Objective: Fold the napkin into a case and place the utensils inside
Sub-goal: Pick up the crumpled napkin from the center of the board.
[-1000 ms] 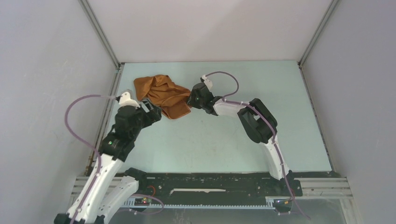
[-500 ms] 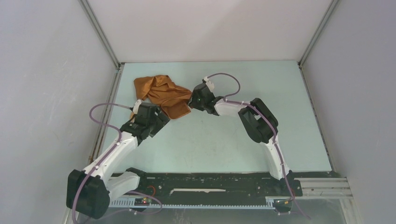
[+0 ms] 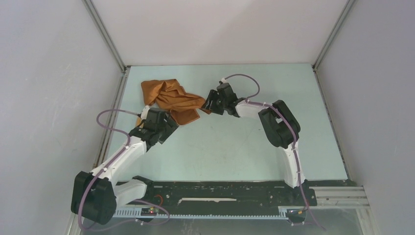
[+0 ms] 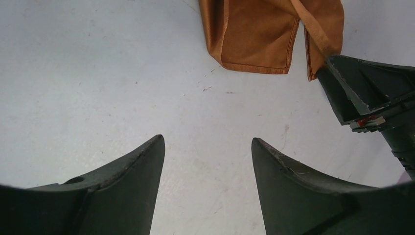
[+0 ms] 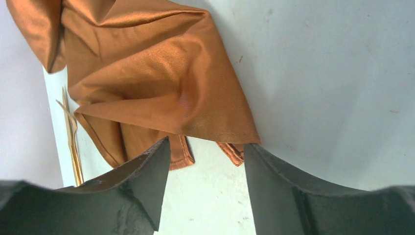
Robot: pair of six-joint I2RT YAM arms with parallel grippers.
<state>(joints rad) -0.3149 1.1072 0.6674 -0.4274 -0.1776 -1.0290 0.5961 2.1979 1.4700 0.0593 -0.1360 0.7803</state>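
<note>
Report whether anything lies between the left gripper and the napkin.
Nothing visible does. From the left wrist, only bare table lies between the left gripper, jaws open, and the napkin ahead. The right gripper sits at one corner of the cloth, off to the side of that path.

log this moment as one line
rust-orange cloth napkin: crumpled | left tool: open, empty | right tool: open at napkin edge | slim wooden utensils: beside napkin

napkin (image 3: 171, 100) on table's (image 3: 244, 147) far left, utensils (image 5: 73, 142) just beside it
</note>
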